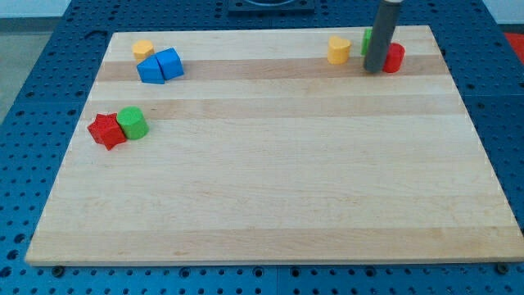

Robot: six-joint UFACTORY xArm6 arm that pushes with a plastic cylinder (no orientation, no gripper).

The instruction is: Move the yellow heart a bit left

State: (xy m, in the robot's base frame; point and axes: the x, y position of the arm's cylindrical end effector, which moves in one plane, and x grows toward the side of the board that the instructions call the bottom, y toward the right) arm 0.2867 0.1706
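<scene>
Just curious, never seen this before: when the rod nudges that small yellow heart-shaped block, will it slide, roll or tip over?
Probably slides: the small yellow heart-shaped block looks squat and flat-bottomed on the smooth wooden board. Pushed off-centre, it may turn. My tip is just to its right.

The wooden board (270,180) carries blocks. Top left: yellow block (143,48), blue blocks (160,65), red star (106,130), green cylinder (132,122). Top right: yellow heart (338,50), red block (395,58), green block (368,41).

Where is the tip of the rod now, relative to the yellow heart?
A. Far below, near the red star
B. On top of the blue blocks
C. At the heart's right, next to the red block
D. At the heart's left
C: my tip sits to the view's right of the yellow heart, close beside the red block.
</scene>
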